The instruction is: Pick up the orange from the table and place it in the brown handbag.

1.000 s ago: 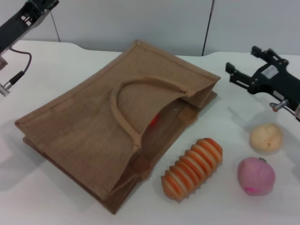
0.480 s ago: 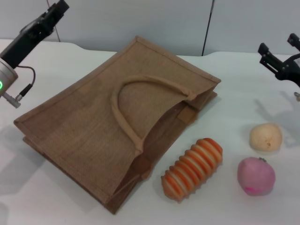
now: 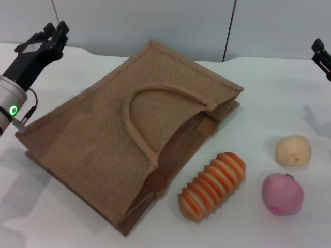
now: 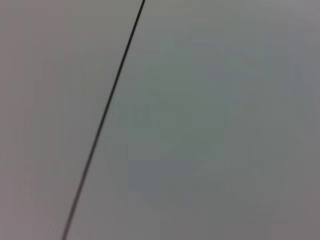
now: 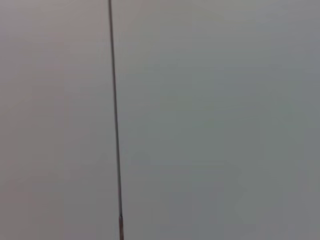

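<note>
Fruit lies nearest on the plain white desk [image 3: 248, 227]: a round pink fruit [image 3: 282, 194] at the near right, just beside a ribbed orange-and-cream oblong item [image 3: 212, 186] to its left; a little farther back sits a pale peach-coloured round fruit [image 3: 293, 151]; the large flat tan-brown woven jute handbag [image 3: 129, 134] lies on its side across the middle of the desk, mouth turned toward the ribbed item, one rope-like handle [image 3: 142, 116] arched over its upper face; the bright red-orange orange shows nowhere on the desk, and the bag's dark opening does not reveal it; farther off, the left tool [image 3: 47, 41] hangs raised beyond the bag's far left corner, its fingers apart and holding nothing; the right tool [image 3: 321, 56] barely enters at the far right edge, and whether it is released or clenched I cannot tell; both wrist views show only a pale grey wall with a thin dark seam.
</note>
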Action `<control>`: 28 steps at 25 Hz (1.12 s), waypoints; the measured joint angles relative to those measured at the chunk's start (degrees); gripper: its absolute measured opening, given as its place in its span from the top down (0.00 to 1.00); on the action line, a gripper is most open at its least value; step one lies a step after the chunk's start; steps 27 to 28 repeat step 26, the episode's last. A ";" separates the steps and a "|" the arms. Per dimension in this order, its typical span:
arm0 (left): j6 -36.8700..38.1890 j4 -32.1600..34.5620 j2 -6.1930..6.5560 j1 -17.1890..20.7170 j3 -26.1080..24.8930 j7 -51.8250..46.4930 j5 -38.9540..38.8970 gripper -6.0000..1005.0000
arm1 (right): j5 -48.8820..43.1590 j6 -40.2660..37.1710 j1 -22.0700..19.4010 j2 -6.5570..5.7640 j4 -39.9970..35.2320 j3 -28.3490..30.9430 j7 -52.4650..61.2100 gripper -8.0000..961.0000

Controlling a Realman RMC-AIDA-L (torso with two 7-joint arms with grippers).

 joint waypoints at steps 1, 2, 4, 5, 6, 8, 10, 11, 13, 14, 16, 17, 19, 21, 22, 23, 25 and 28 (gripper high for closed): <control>0.38 -0.73 0.00 0.00 0.00 2.13 -1.05 0.64 | 0.10 0.03 -0.04 0.00 0.00 0.00 0.00 0.08; 0.78 -1.51 -0.01 -0.02 0.00 4.08 -1.95 0.64 | 0.20 0.08 -0.14 0.00 0.00 0.03 0.00 0.08; 1.48 -2.92 -0.02 -0.12 0.01 8.08 -3.68 0.64 | 0.52 0.09 -0.28 0.00 0.00 0.34 0.00 0.08; 1.76 -3.33 -0.05 -0.17 0.01 9.43 -4.31 0.64 | 0.96 0.12 -0.36 0.02 0.00 0.54 0.00 0.08; 2.15 -3.73 -0.08 -0.25 0.01 11.13 -5.19 0.64 | 1.33 0.13 -0.41 0.04 0.00 0.64 0.00 0.08; 2.98 -4.19 -0.12 -0.35 0.01 12.80 -6.34 0.64 | 2.00 0.17 -0.51 0.06 0.00 0.69 0.00 0.08; 4.03 -4.46 -0.13 -0.49 0.01 13.62 -7.39 0.64 | 2.17 0.21 -0.58 0.08 0.00 0.69 0.00 0.08; 4.55 -4.61 -0.13 -0.58 0.00 13.89 -7.89 0.64 | 2.18 0.24 -0.67 0.08 0.00 0.69 0.00 0.08; 4.92 -4.87 -0.15 -0.64 0.03 13.95 -8.19 0.64 | 2.20 0.27 -0.88 0.09 0.00 0.69 0.00 0.08; 4.92 -4.98 -0.15 -0.64 0.03 13.95 -8.20 0.64 | 2.23 0.27 -1.01 0.09 0.00 0.69 0.00 0.08; 4.69 -4.98 -0.16 -0.65 0.03 13.90 -8.20 0.64 | 2.32 0.29 -1.10 0.09 0.00 0.69 0.00 0.08; 4.57 -4.99 -0.17 -0.65 0.02 13.84 -8.20 0.64 | 2.35 0.30 -1.10 0.09 0.00 0.69 0.00 0.08; 4.52 -5.00 -0.18 -0.65 0.06 13.66 -8.22 0.64 | 2.38 0.30 -1.14 0.09 0.00 0.69 0.00 0.08; 4.51 -5.05 -0.18 -0.65 0.08 13.63 -8.23 0.64 | 2.38 0.30 -1.17 0.09 0.00 0.69 0.01 0.08; 4.50 -5.10 -0.18 -0.65 0.10 13.60 -8.24 0.64 | 2.38 0.30 -1.18 0.09 0.00 0.69 0.04 0.08; 4.49 -5.12 -0.18 -0.65 0.12 13.58 -8.25 0.64 | 2.38 0.30 -1.18 0.09 0.00 0.69 0.08 0.08; 4.48 -5.14 -0.18 -0.68 0.17 13.54 -8.27 0.64 | 2.38 0.31 -1.18 0.09 0.00 0.69 0.15 0.08; 4.48 -5.15 -0.18 -0.69 0.17 13.52 -8.27 0.64 | 2.38 0.32 -1.18 0.09 0.00 0.69 0.16 0.08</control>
